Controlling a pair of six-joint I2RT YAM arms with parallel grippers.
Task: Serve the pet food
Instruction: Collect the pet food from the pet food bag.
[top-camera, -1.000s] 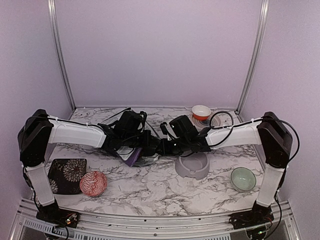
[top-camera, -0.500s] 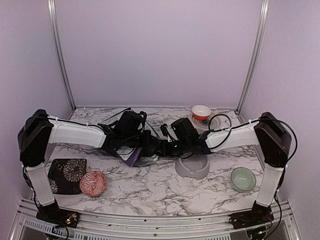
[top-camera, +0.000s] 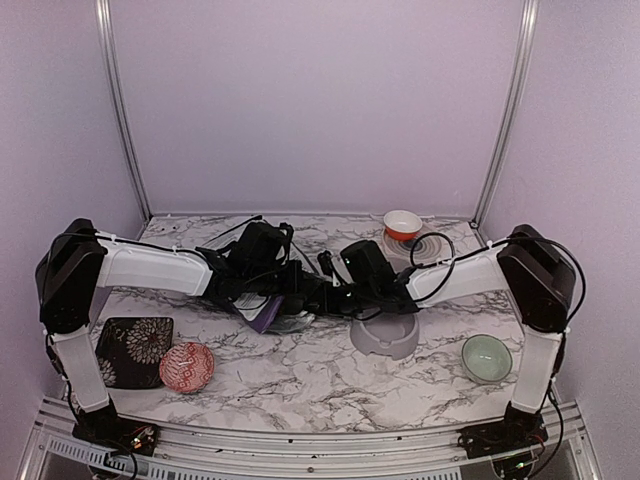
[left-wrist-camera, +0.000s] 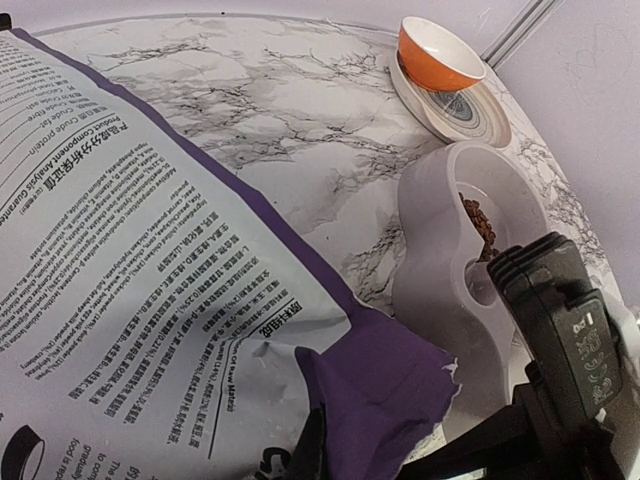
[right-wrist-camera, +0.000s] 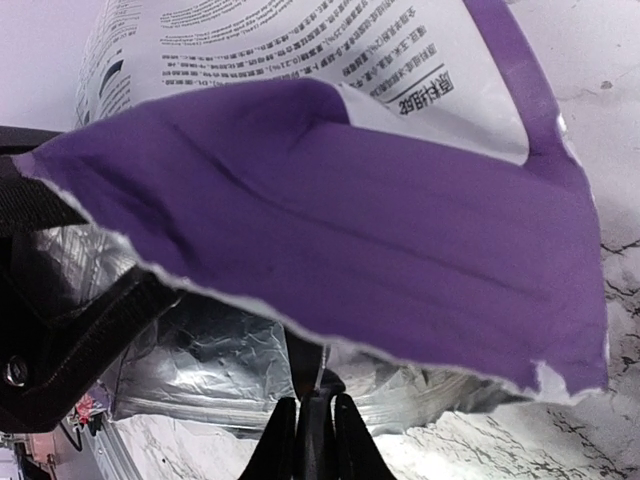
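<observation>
On the marble worktop (top-camera: 330, 385), mid-scene, a purple-and-white bag (left-wrist-camera: 150, 250) held tilted by the left arm, torn mouth toward 3 o'clock in the top view. Just off that mouth at 4 o'clock, a grey feeder (left-wrist-camera: 428, 250) lying flat. Clamped tight on the bag from 9 o'clock, left pincer (top-camera: 296, 292); gripping a dark scoop in the bag's mouth from 3 o'clock, right pincer (right-wrist-camera: 308, 440). Inside the feeder hollow nearer the orange bowl (left-wrist-camera: 438, 55), a small heap of pet food (left-wrist-camera: 483, 222).

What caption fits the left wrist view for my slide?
Torn purple-and-white food bag beside grey feeder holding some kibble; orange bowl on a plate behind.
</observation>
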